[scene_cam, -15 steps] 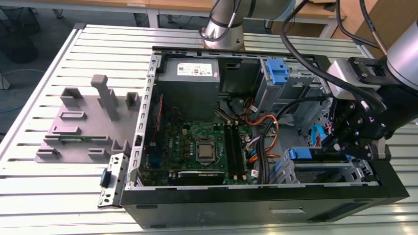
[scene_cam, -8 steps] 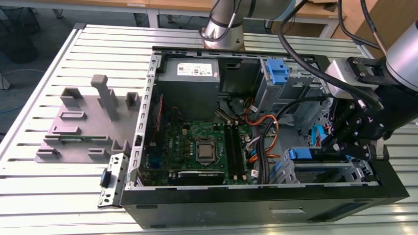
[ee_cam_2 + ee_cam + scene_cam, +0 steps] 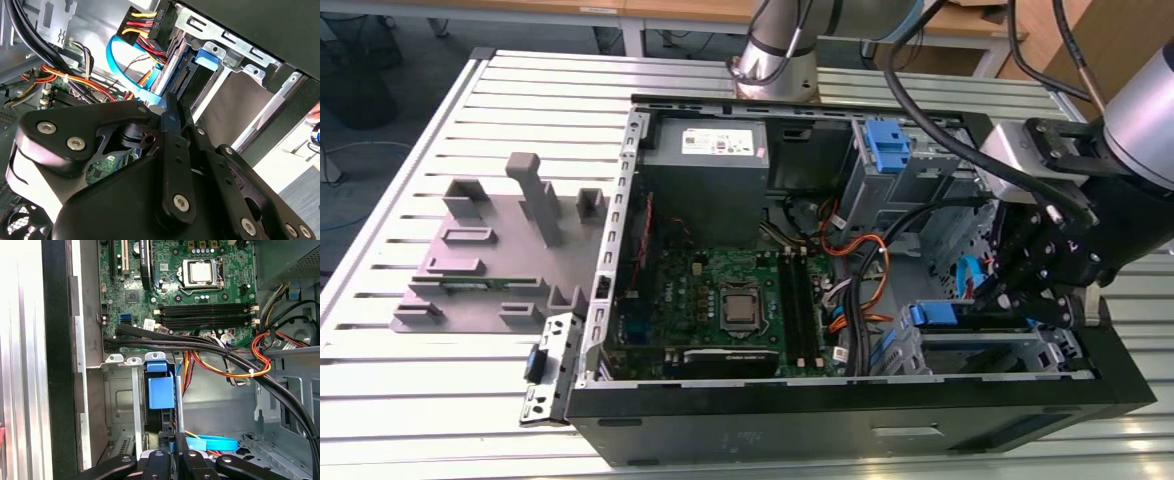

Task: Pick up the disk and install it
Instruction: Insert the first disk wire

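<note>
Inside the open computer case (image 3: 854,420), the tool (image 3: 1027,300) is closed beside the disk (image 3: 161,392) in the drive bay (image 3: 125,390).

arm (image 3: 781,40): silver-grey round tube, with a dark band near its foot
wrist (image 3: 1147,110): light grey housing with a black block under it
cables (image 3: 907,90): black, thick, they hang in a loop beside the arm
gripper (image 3: 1034,285): black, made of flat linked bars
screws (image 3: 76,144): round and silver, on the black gripper bars in both wrist views
</note>
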You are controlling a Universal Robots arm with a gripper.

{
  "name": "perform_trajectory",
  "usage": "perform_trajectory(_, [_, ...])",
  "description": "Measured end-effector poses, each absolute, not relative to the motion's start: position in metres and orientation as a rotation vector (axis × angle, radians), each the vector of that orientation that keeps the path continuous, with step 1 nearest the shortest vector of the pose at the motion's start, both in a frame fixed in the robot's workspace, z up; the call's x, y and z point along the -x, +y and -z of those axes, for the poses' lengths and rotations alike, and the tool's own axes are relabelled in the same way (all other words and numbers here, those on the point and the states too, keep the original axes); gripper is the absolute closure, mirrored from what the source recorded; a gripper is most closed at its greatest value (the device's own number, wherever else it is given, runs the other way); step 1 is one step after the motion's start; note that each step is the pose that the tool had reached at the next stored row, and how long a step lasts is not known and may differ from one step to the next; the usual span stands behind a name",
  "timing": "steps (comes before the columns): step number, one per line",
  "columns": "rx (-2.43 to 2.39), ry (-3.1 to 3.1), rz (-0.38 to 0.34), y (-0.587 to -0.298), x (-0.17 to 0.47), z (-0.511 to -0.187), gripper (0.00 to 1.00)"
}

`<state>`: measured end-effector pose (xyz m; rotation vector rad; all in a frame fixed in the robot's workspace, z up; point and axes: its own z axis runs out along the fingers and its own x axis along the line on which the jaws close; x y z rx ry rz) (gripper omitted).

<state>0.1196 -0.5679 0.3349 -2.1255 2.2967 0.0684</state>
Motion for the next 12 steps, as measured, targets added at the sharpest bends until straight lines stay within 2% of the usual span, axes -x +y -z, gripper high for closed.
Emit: perform_trajectory(12, [2.125,2.296,-0.069,-0.5679,-0.1195,-0.3377,0.84])
